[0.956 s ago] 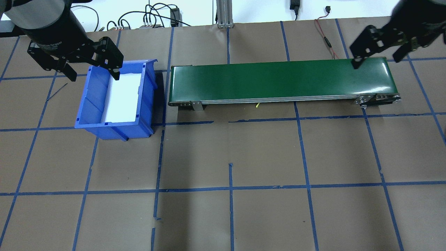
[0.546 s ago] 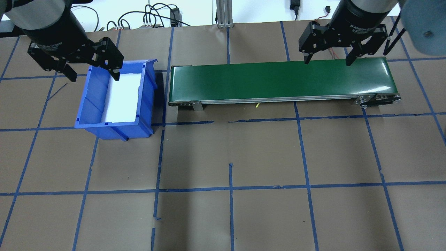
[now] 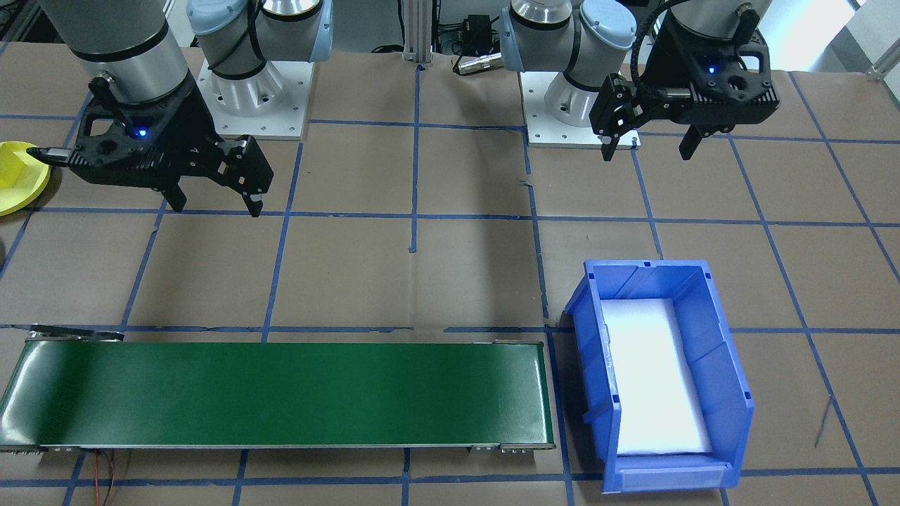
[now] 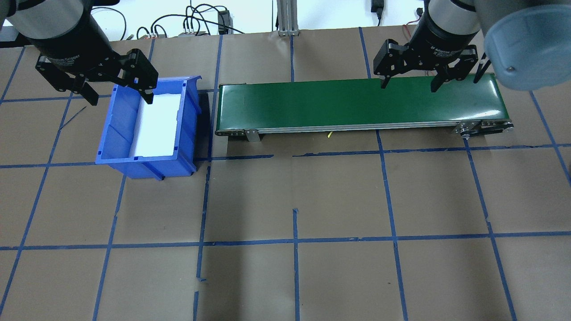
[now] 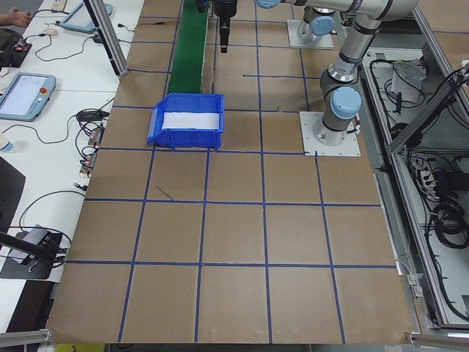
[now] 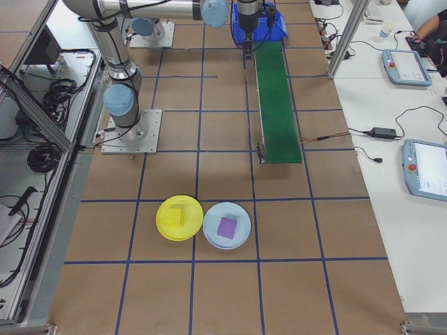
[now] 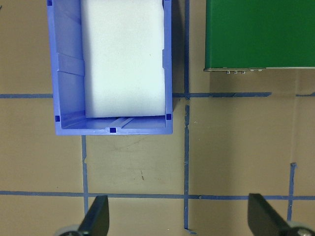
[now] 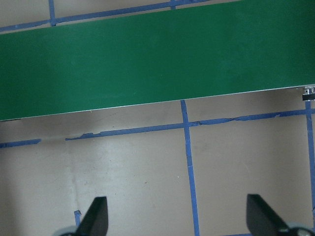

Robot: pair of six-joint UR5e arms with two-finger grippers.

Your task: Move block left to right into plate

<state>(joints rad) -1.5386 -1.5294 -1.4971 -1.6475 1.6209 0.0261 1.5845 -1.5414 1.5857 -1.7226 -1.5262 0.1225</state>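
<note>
Plates (image 6: 179, 218): two (one block (image 6: 174, 217) each)

Blue bin (image 4: 149, 127) with white foam liner (image 4: 158, 122) sits just beside green conveyor belt's (image 4: 357, 104) end. Pale blue plate (image 6: 226, 225) with purple block (image 6: 226, 227) lies well beyond belt's other end.

Glossy blue plastic bin (image 4: 147, 127), smooth green belt (image 4: 357, 104), matt brown, seemingly paper table cover (image 4: 339, 200).
</note>
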